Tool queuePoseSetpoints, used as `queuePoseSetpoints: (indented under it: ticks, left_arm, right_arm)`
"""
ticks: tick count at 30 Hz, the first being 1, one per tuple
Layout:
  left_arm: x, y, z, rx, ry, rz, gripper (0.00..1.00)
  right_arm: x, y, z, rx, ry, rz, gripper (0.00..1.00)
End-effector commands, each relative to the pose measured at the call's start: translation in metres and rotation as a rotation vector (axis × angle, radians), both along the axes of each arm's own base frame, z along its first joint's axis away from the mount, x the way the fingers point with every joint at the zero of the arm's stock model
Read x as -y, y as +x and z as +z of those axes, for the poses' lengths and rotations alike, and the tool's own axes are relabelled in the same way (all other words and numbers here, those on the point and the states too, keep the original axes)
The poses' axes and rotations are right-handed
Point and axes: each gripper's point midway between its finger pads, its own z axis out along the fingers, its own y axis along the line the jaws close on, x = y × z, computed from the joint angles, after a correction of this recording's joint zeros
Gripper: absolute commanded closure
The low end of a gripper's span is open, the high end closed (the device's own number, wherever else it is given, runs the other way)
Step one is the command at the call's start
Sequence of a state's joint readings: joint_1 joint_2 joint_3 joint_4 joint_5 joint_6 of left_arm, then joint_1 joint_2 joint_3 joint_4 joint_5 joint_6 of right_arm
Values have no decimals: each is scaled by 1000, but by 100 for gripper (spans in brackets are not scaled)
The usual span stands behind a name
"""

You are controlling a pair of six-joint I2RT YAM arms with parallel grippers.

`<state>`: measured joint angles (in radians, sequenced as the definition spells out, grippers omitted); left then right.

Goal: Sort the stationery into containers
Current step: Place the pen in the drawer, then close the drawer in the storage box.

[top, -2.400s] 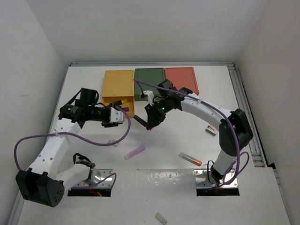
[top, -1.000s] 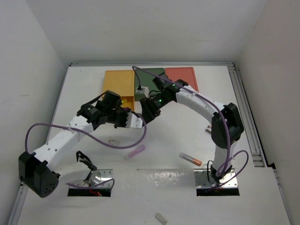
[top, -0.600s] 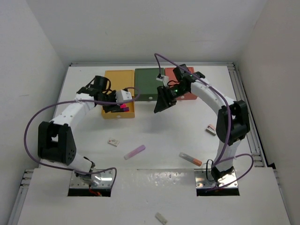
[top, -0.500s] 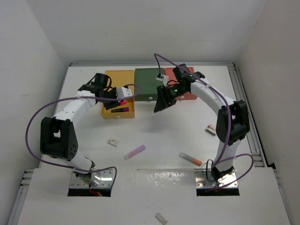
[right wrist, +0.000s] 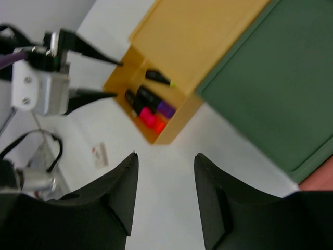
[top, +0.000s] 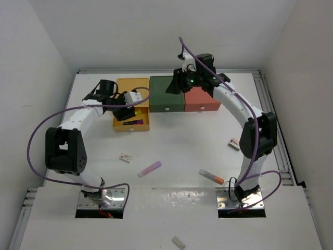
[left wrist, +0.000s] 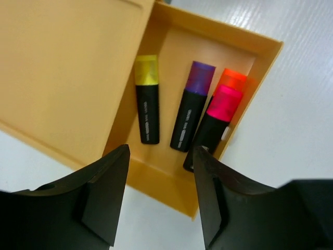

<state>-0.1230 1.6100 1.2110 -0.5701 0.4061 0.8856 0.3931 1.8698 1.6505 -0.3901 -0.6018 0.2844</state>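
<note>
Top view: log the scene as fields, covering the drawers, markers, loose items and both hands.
yellow drawer: open, holds four markers capped yellow, purple, orange, pink
green box: shut
red box: shut
loose on table: three erasers, lilac stick, tube
left hand: open, empty, over yellow drawer
right hand: open, empty, raised near green box

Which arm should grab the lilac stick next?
Likely left: the left hand, open and empty over the yellow drawer, is nearer the lilac stick; the right hand hovers back over the green box.
</note>
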Motion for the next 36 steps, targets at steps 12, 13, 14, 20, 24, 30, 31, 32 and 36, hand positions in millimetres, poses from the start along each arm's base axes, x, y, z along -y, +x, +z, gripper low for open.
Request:
queuePoseSetpoints:
  ticks: [12,13,14,20,24,30,31,32,36]
  left_arm:
    - [18,-101,32,-32,-264,-242,81]
    - [17,-108,29,-37,-257,-251,84]
    - [17,-114,26,-41,-249,-256,85]
    - [10,-132,2,-69,-198,-275,94]
    - [5,-135,-15,-98,-161,-283,95]
    - [3,-118,-31,-79,-143,-237,96]
    - [2,-116,-32,-67,-136,-235,96]
    - [1,-114,-35,-65,-131,-225,96]
    - [4,-106,-44,-54,-114,-217,96]
  right_arm:
    - [-108,74,18,221,289,-63,77]
    - [-115,73,13,226,285,-60,79]
    - [-125,70,-2,218,271,-45,82]
    - [-154,69,-30,230,269,-21,92]
    - [-162,76,-43,237,256,-18,93]
    - [-167,78,-70,220,217,-16,94]
    - [-168,77,-74,220,209,-12,94]
    - [-169,75,-77,216,205,-8,94]
    - [-173,67,-94,203,176,11,94]
